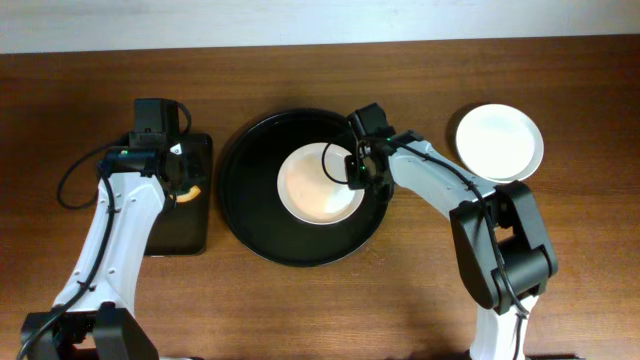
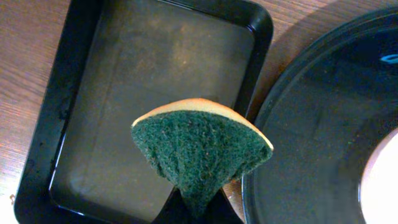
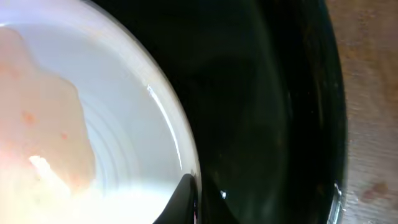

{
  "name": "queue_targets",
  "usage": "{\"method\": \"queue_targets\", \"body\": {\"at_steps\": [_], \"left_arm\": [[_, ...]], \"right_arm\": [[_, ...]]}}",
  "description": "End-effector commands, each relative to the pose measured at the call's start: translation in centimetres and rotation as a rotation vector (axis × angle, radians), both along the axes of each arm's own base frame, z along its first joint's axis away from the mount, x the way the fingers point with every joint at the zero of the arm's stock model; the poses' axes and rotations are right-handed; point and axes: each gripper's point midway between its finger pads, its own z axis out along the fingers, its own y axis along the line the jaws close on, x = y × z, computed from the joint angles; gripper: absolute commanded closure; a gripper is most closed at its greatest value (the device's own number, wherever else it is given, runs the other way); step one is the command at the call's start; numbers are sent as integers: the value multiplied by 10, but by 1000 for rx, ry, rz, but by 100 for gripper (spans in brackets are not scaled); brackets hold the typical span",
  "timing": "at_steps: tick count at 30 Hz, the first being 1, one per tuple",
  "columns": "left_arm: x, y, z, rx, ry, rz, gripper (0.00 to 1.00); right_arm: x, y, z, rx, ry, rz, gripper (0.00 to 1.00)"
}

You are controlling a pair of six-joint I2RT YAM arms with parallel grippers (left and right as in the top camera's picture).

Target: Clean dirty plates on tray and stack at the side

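Overhead: 1 dirty plate is seen lying inside the round tray, right of its middle, with a pale pinkish smear across it. The right gripper is placed at this plate's right rim. 1 clean plate is seen on the table, right of the round tray and apart from it; whether more plates lie under it cannot be told. The left gripper is held over the rectangular tray, left of the round tray.

Left wrist: a sponge, green scouring face with an orange backing, is pinched at its lower tip by the closed left gripper and fanned out above the rectangular tray. The round tray's rim is seen at right, just beside the rectangular tray.

Right wrist: the dirty plate's rim is shown close up, blurred. 1 dark fingertip is seen over the rim; the jaws are closed on it. Black tray floor is seen beyond.
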Motion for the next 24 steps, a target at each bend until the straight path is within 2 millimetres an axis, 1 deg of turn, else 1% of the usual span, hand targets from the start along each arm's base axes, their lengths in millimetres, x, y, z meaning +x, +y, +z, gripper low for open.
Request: {"method": "queue_targets", "body": {"at_steps": [1,3,4,5,6,8,9,11,12,14,15,18,20,21,22,23,24], "left_arm": [[-2,-1,-1,-12,5,4,92],[-5,0,-2,-8,15,6,92],[-5,0,-2,-8,17,6,92],[-5,0,-2,-8,17,6,91],[-5,0,-2,-8,16,6,88],[-6,0,-2,-8,19,6,81],[-6,0,-2,-8,19,6,76],[-5,-1,-2,-8,18,5,64],[-5,0,-2,-8,18,6,60],[-5,0,-2,-8,18,6,54],[-6,0,-2,-8,19,6,50],[-6,0,-2,-8,19,6,47],[-5,0,-2,-8,18,6,42],[-6,0,-2,-8,19,6,41],[-6,0,-2,-8,19,6,37],[-6,0,-2,-8,19,6,32],[-6,0,-2,-8,19,6,22]], "right_arm": [[39,-23,56,-194,-155,-8,96],[55,-38,99,-310,-226,-10,96],[59,-43,114,-349,-246,-10,96],[62,-45,123,-372,-260,-2,96],[64,-46,132,-401,-279,14,96],[65,-43,142,-485,-316,48,96],[64,-40,147,-544,-336,78,96],[58,-26,158,-662,-378,145,96],[54,-18,165,-719,-404,175,96],[46,4,181,-837,-471,239,96],[40,19,192,-909,-517,278,96],[31,40,214,-1020,-601,302,96],[28,49,227,-1059,-655,282,96],[28,52,230,-1052,-670,273,96],[28,53,231,-1051,-672,273,96],[28,53,232,-1049,-675,270,96],[29,53,235,-1044,-680,265,96]]}}
